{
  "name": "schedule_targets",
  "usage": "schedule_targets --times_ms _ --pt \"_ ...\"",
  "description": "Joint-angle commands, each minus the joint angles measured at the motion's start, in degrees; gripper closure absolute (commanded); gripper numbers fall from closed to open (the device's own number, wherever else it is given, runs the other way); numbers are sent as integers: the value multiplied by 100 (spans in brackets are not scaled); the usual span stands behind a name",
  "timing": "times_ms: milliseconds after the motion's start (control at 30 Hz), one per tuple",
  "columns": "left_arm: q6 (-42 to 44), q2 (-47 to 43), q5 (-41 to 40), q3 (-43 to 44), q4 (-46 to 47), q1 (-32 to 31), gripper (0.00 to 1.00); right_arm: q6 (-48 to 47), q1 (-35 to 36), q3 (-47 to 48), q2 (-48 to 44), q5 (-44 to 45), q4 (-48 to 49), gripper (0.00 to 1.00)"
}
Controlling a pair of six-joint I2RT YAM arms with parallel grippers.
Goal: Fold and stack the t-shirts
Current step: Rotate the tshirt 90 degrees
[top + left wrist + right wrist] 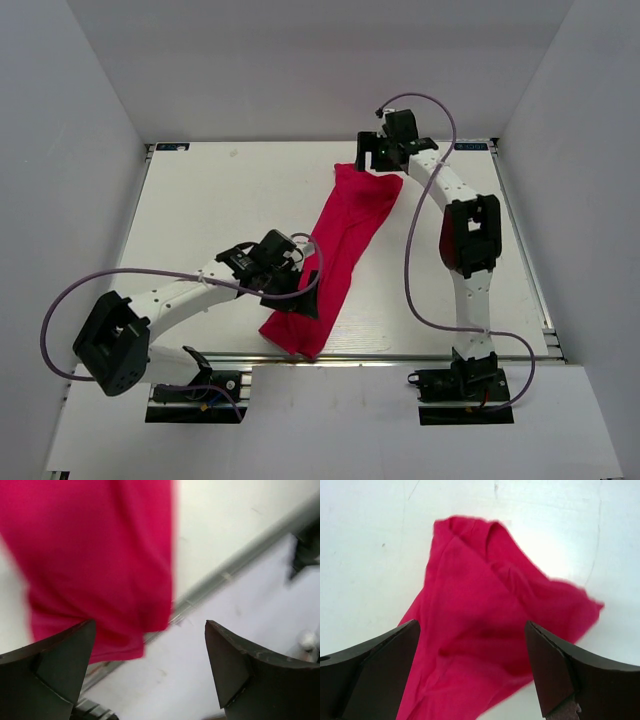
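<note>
The pink t-shirt (340, 250) lay in a long diagonal strip across the worktop (200, 200), the left claw (150, 625) gaping empty over its near end, the right claw (472, 625) likewise over its far end.

White bench (220, 200), faintly scratched, edged with a thin metal rail (400, 357) along the near side. Boxed in by plain grey walls (70, 150) left, right and behind. Just in front of the rail, a white board (330, 420).

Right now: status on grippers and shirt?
Left gripper open, empty, above near end of t-shirt. Right gripper open, empty, above far end. T-shirt lies in a long rumpled strip, folded lengthwise. Nothing seen in the way.
</note>
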Motion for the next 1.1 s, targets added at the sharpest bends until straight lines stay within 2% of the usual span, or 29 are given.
schedule_targets --times_ms 0,100,167,300,433,567,667,700,867,967,1033,1067 --pt "-399 98 -1937 280 -686 96 0 96 464 -494 -700 806 -505 10" --pt "-752 159 -2898 579 -513 149 0 588 728 -1206 -999 1308 -690 10" --pt "-753 212 -3146 789 -21 150 0 1035 764 -1696 -1114 1284 -664 10" --pt "-867 581 -3727 1326 94 368 0 1555 755 -1806 -904 1318 -840 10" --pt "-806 714 -3728 1512 155 606 0 1521 685 -1569 -518 1362 -822 10" --pt "-754 714 -4166 1722 156 834 0 1170 501 -893 262 1011 -1077 10" --pt "-622 714 -4377 1924 260 1028 0 976 334 10 660 985 -1383 10" --pt "-621 714 -4378 1925 340 1081 0 950 220 406 1131 967 -1541 10" --pt "-349 889 -3895 2065 780 1388 0 879 -376 1569 1969 651 -1456 10" --pt "-296 1267 -3842 2258 666 1538 0 30 -554 1798 1945 -112 -911 10" --pt "-243 1390 -3684 2259 613 1600 0 -411 -476 1598 1413 -220 -482 10" --pt "-243 1390 -3605 2189 613 1600 0 -1022 -380 1344 1234 -106 -279 10"
